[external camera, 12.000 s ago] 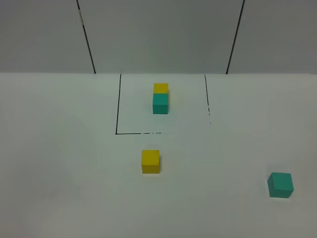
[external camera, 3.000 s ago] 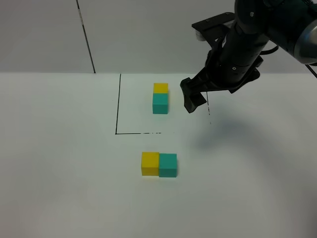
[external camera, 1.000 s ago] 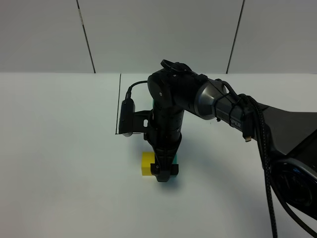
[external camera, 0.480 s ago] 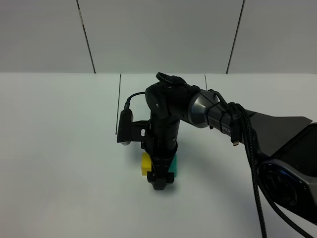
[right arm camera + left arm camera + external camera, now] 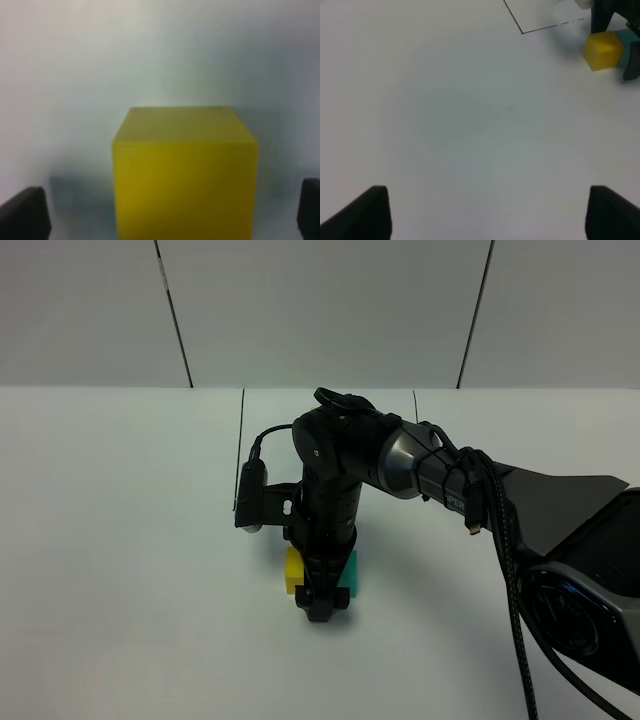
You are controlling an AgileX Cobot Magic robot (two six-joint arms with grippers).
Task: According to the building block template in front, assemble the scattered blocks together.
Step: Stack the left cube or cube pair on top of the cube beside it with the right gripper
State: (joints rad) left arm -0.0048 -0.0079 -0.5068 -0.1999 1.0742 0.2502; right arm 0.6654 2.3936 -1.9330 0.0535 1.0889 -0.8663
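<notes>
Arm covering yellow cube, teal cube

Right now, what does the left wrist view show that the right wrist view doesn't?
Only the left wrist view: the teal cube set against the yellow cube, a corner of the black drawn outline, and the left gripper, open over the white table. Only the right wrist view: the strip of table between the yellow cube and each fingertip of the right gripper. Both: the yellow cube, the right gripper open with a finger on either side of it, and the table.
</notes>
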